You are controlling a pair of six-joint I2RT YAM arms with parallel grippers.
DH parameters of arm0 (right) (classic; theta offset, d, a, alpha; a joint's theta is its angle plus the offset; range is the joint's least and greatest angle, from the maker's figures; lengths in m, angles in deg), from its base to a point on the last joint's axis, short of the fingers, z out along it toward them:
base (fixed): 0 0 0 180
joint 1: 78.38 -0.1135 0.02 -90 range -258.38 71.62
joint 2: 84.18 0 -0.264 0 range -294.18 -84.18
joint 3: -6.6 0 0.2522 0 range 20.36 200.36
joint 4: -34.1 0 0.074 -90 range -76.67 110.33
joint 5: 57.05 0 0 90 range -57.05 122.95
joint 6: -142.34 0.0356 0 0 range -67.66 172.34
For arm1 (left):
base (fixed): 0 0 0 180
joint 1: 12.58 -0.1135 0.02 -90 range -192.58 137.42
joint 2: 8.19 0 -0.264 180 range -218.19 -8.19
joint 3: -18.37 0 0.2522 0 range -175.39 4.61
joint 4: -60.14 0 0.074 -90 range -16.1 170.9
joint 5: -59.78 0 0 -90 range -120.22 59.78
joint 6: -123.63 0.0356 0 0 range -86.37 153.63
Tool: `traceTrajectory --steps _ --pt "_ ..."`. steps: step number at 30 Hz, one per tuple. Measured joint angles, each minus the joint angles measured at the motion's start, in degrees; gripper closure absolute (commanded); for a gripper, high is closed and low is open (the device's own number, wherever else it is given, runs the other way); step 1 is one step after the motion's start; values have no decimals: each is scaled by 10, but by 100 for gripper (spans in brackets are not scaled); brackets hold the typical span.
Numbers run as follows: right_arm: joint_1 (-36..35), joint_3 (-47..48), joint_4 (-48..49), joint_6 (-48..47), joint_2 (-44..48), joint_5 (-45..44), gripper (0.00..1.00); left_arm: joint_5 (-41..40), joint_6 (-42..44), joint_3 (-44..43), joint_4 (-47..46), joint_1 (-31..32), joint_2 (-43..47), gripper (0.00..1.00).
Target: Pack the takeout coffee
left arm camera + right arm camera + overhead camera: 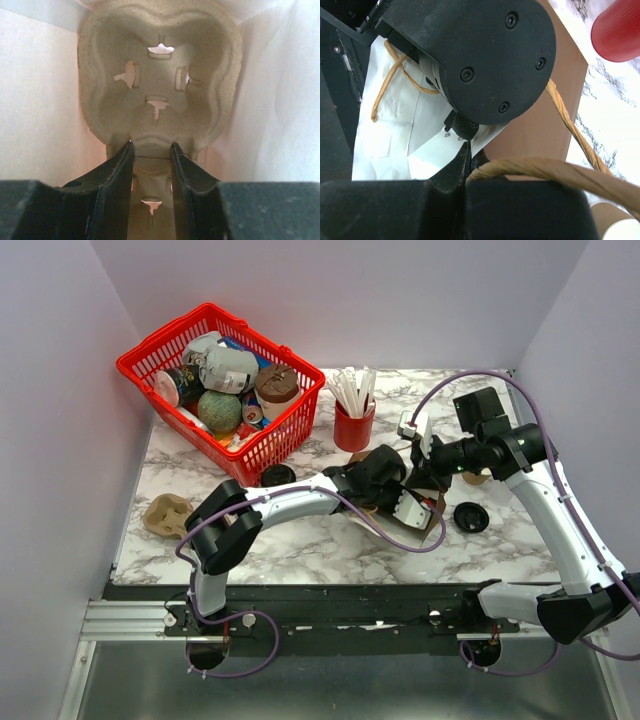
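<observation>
Two steps look underway, none finished: left fingers [117, 175] grip a pulp carrier [100, 60] inside the paper bag [540, 115], right fingers [455, 172] pinch the bag's rim, and the takeout coffee [277, 475] seemingly stands outside, right of it.

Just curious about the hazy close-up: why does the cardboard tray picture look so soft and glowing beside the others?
Left wrist view: pulp tray blurred, light glowing through the paper bag, left fingers dark. Right wrist view: right fingers murky, twine handle sharper. Top view: evenly lit, sharp.

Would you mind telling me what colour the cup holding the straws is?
Red. The straw cup shows best in the top external view.
</observation>
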Motion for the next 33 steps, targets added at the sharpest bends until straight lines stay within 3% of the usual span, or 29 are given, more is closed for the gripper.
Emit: traceTrajectory --steps 11,14,24,33 --pt "-3 0 17 6 -1 -1 100 0 -43 41 -56 -5 22 24" --pt "-3 0 26 5 -1 -4 99 0 -47 44 -59 -6 23 1" --pt "-6 0 58 14 -1 -5 99 12 -82 62 -58 -12 45 1" --pt "-9 0 98 35 -1 -5 99 63 -166 63 -45 -23 70 1"
